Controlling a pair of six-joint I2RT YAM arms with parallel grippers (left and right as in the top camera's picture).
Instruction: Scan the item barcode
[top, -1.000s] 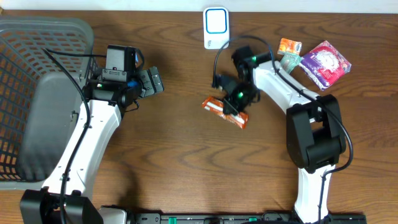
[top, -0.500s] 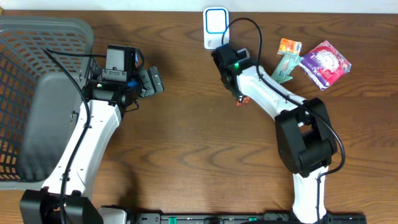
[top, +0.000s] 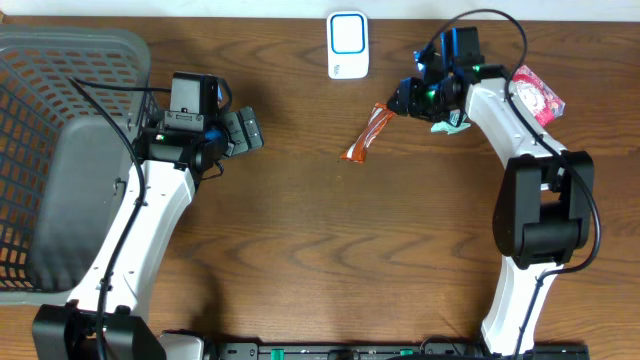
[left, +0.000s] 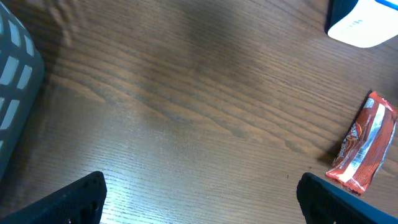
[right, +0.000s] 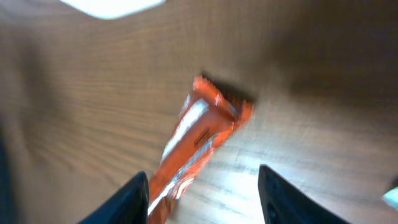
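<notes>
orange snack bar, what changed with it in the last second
The right gripper carried the orange snack bar toward the scanner, then its jaws opened and let it go. It now lies flat on the table, and the arm has swung right. The left gripper, basket and scanner stayed put.

Right wrist view is smeared: orange foil snack wrapper (right: 193, 149) is blurred, and I can't read any print or barcode. White scanner box (left: 364, 25) is clipped by the left wrist view's top corner. Grey mesh basket (top: 90, 45) runs off overhead's left edge. Right arm (top: 497, 108) covers part of the pink packet (top: 543, 96); teal packet (top: 455, 125) is mostly hidden.
</notes>
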